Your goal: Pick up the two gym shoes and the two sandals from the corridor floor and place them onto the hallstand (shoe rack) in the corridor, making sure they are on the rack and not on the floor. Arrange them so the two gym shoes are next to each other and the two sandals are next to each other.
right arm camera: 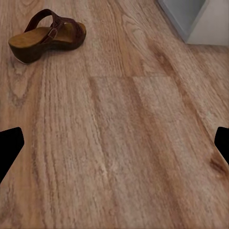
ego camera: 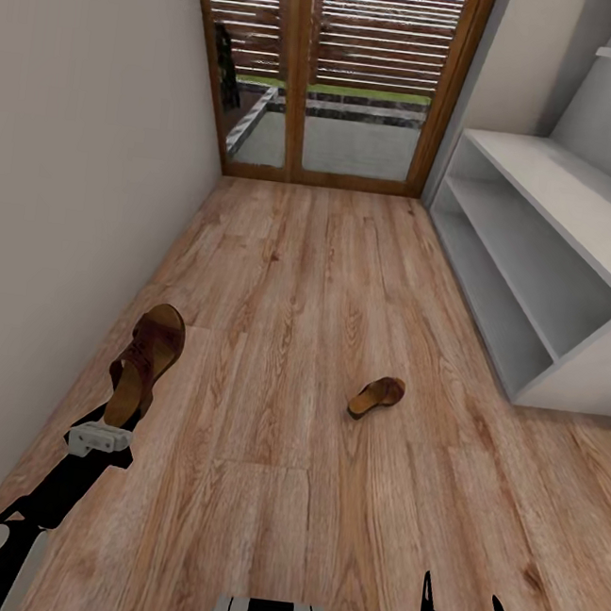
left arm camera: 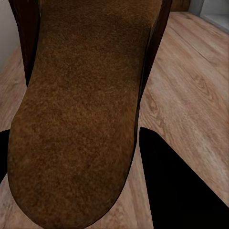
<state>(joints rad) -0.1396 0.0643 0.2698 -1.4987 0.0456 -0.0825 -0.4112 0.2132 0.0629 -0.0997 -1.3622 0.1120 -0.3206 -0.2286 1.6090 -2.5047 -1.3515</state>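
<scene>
While the left gripper (ego camera: 107, 421) grips one brown sandal (ego camera: 145, 361) up off the wooden floor (ego camera: 290, 275), the other sandal (ego camera: 377, 395) lies on the planks in the middle. The white shoe rack (ego camera: 547, 267) stands right. The right gripper (ego camera: 461, 608) hangs spread wide.

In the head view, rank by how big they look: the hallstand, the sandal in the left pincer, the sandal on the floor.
1. Hallstand, by far the largest.
2. Held sandal in the left pincer; it sits nearer the camera, so its lead is unsure.
3. Sandal on the floor, smallest-looking.
</scene>
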